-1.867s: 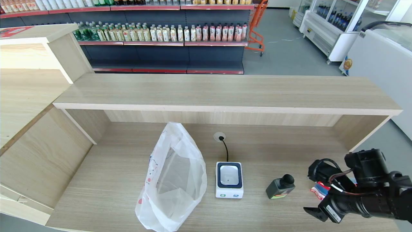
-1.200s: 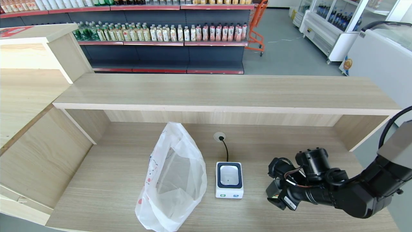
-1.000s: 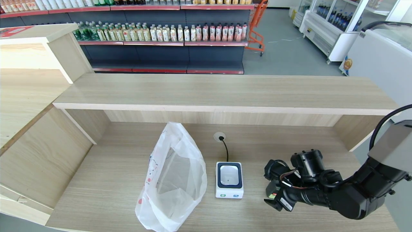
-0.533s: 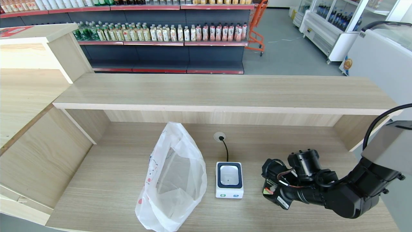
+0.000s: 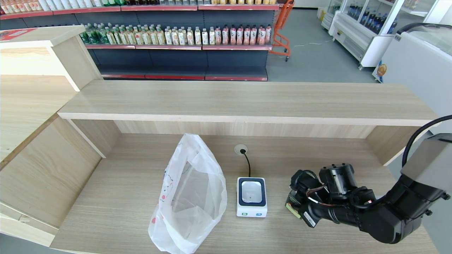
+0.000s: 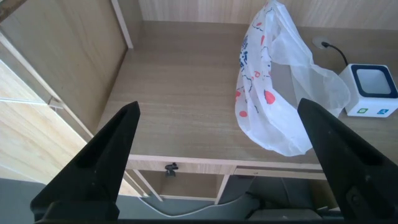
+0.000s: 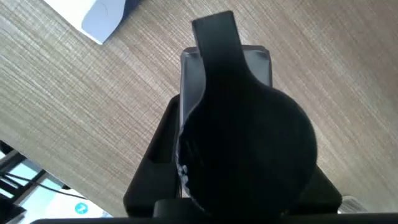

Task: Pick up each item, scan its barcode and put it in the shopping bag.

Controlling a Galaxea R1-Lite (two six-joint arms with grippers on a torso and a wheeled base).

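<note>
Bottle [image 7: 249,143] is clamped in my right gripper [image 5: 296,211], fingers closed on its sides, just beside the scanner [image 5: 251,197]. I'd grip firmly and turn the label toward the scanner glass. Bare counter [image 5: 116,204] gives room, with the shopping bag [image 5: 190,197] beyond.

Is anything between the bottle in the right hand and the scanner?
Nothing visible. The right hand holds the bottle to the right of the scanner, and only bare counter lies between them.
</note>
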